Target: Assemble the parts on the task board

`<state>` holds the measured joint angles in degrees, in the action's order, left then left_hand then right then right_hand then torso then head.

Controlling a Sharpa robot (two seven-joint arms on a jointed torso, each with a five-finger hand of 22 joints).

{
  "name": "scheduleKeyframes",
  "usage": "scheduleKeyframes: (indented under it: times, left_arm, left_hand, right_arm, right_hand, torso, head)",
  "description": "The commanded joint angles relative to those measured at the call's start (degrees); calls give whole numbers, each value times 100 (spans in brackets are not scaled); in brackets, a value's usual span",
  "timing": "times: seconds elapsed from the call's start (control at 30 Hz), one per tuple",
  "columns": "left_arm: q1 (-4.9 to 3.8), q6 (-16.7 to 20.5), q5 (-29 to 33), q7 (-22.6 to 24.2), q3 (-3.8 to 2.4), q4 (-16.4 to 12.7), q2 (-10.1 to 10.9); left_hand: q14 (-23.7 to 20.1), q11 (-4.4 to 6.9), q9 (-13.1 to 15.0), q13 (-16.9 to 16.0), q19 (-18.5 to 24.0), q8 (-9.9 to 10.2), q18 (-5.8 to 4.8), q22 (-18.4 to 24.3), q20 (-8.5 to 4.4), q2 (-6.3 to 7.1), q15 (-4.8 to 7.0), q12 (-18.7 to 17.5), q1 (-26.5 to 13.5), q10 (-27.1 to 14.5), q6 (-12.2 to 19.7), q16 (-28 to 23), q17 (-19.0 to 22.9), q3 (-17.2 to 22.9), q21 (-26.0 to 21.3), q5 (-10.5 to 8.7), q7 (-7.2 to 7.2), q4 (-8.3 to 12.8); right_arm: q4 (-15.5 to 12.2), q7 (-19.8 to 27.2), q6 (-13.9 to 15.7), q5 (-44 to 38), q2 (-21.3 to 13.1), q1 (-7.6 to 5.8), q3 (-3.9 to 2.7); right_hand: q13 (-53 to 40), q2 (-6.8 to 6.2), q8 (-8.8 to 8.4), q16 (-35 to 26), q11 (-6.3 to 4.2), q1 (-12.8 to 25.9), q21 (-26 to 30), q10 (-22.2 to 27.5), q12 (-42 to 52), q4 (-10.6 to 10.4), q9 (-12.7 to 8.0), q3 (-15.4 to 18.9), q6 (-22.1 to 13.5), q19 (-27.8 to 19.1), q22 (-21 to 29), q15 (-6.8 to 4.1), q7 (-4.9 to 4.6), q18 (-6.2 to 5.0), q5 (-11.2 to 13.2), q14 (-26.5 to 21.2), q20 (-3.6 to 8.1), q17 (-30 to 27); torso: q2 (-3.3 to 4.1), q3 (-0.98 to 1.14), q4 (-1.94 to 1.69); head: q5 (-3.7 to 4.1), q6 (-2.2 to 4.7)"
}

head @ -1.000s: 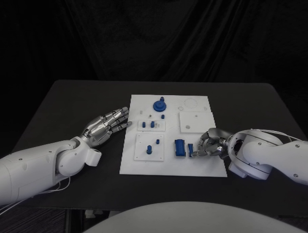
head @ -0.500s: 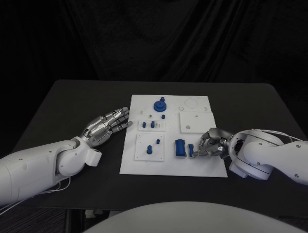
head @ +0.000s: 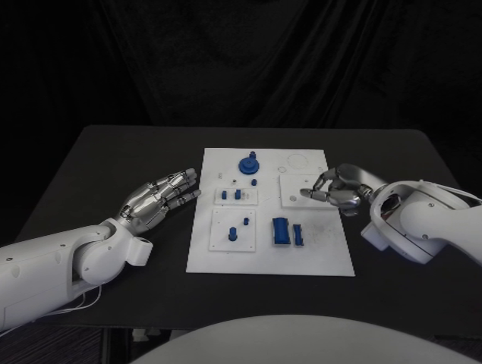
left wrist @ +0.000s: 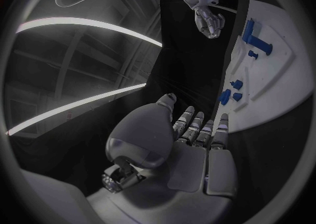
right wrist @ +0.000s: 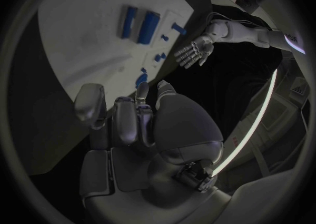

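My right robot hand (head: 337, 187) hangs over the right side of the task board (head: 319, 254), above the raised square tile (head: 303, 193). Its fingers are curled inward with nothing visible between them; I judge it empty, not pinching.

The two loose blue parts lie toward 7 o'clock from that hand, nearer me: the slim blue bar (head: 297, 233) and, just beside it at 9 o'clock, the wider blue block (head: 280, 231). Both have their long axes running 12 to 6 in the head view. They lie side by side, and I cannot tell whether they touch. The right wrist view shows the same pair, slim blue bar (right wrist: 128, 21) and wider blue block (right wrist: 148, 26), parallel on the white surface.

My left robot hand (head: 162, 196) is spread, palm down, fingers pointing toward 2 o'clock, just off the board's left edge and holding nothing. For the bar and block the right hand is nearer (my judgement from the head view).

Further out: the small pegs (head: 233, 195) stand at board centre-left, another short peg (head: 232, 233) sits in the lower-left tile, and the round blue knob (head: 248, 163) stands at 12 o'clock on the board.

The surface is a flat white plate on a black bench (head: 109, 159). The board has bare surface to the right of the bar.
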<state>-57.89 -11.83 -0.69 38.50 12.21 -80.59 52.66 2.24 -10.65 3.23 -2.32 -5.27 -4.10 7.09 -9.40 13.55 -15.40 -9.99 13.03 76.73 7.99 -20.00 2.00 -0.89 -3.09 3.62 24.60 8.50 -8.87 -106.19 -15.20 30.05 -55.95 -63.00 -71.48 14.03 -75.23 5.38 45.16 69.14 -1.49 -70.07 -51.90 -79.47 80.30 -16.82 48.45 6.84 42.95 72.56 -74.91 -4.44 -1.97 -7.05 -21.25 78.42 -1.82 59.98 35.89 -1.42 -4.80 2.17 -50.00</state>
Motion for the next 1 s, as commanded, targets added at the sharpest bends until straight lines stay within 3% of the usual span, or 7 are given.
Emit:
scheduleKeyframes:
  times: [0.03, 0.33, 0.67, 0.7, 0.9, 0.93, 1.0]
  left_arm:
    - [-142, 473, -102, 1184, -12, -184, 42]
    - [-322, 754, -124, 1322, -12, -243, -86]
    - [-329, 721, -114, 1413, -11, 98, -409]
    - [-323, 656, -98, 27, -8, 81, -383]
    - [-318, 908, -89, -19, -70, 29, -404]
    - [-316, 994, -87, -34, -91, 11, -411]
    - [-312, 1200, -80, -72, -142, -31, -429]
  left_hand:
    - [-74, 79, 5, 7, 25, -16, 45, 37, -106, 45, 94, -4, 5, -29, -63, -58, 30, -109, -43, 20, 50, -53]
    - [-177, 266, -24, 42, 40, 79, 72, 64, -226, -109, 249, -191, -201, -192, -66, -148, 66, -642, -31, -516, 30, -802]
    - [-224, 546, -89, 89, 450, 199, 176, 725, -365, -135, 495, -528, -450, -508, 267, -200, 89, -834, -300, -1121, -174, -799]
    - [-224, 1065, -323, 232, 527, 410, -148, 940, -660, 355, 999, -749, -2578, -799, 762, -200, 89, -477, -362, -1510, -385, -291]
    - [-224, 1065, -323, 232, 527, 410, -148, 940, -785, 577, 999, -859, -3533, -799, 1007, -200, 89, -339, -362, -1696, -850, -91]
    - [-224, 1065, -323, 232, 527, 410, -153, 940, -805, 617, 999, -875, -3703, -799, 1049, -200, 89, -315, -362, -1727, -850, -49]
    - [-224, 1065, -323, 232, 527, 410, -217, 940, -849, 691, 999, -1303, -4023, -799, 1129, -200, 89, -257, -362, -1788, -850, 18]
  right_arm:
    - [109, 1746, 709, 1314, 7, -92, 11]
    - [550, 3169, 349, 2704, 201, -63, 13]
    - [951, 3811, -299, 3281, 352, 239, 13]
    - [923, 3328, 50, 2891, 347, 217, 20]
    - [988, 3437, 177, 3144, 486, 303, -113]
    - [1010, 3475, 220, 3230, 533, 332, -159]
    - [1064, 3564, 323, 3436, 646, 401, -267]
  right_hand:
    - [994, 99, -536, -1949, 202, -58, 2278, 1454, -1756, 18, -606, 14, 180, -1156, 390, 233, -199, -283, -97, -1130, -204, -2064]
    - [4300, 245, -2304, -4973, 1424, -29, 4816, 4277, -5431, 20, -2360, 404, -359, -2871, 2559, 1523, -708, -21, -110, -3605, -1182, -4038]
    - [6151, 581, -2956, -6391, 911, 57, 5042, 6075, -5809, 14, -3550, 1075, -1060, -6524, 6420, 1158, -627, 62, 302, -6471, -1438, -5705]
    - [6534, 221, -3421, -6914, 690, 2144, 5190, 6604, -6494, 511, -3918, 532, -1998, -6696, 6682, 948, -380, 237, 839, -6837, -953, -5998]
    - [6769, 119, -3621, -6914, 590, 3034, 5190, 6908, -6740, 731, -4126, 327, -2456, -7256, 6929, 847, -272, 273, 1083, -7074, -751, -5998]
    - [6798, 93, -3656, -6914, 561, 3189, 5190, 6937, -6790, 769, -4154, 288, -2529, -7256, 6952, 444, -256, 300, 1124, -7097, -711, -5998]
    - [6858, 39, -3728, -6914, 149, 3505, 5190, 7027, -6895, 846, -4212, 209, -2676, -7256, 6996, 444, -217, 300, 1205, -7167, -632, -5998]
  torso:
    - [-27, 5, 11]
    - [-295, 51, 74]
    - [-509, 115, 179]
    - [-445, 91, 144]
    - [-448, 95, 172]
    - [-448, 96, 181]
    - [-450, 100, 203]
  head:
    - [65, 0]
    - [3, 0]
    - [-105, 0]
    - [-85, 0]
    - [-95, 127]
    - [-99, 170]
    - [-108, 273]
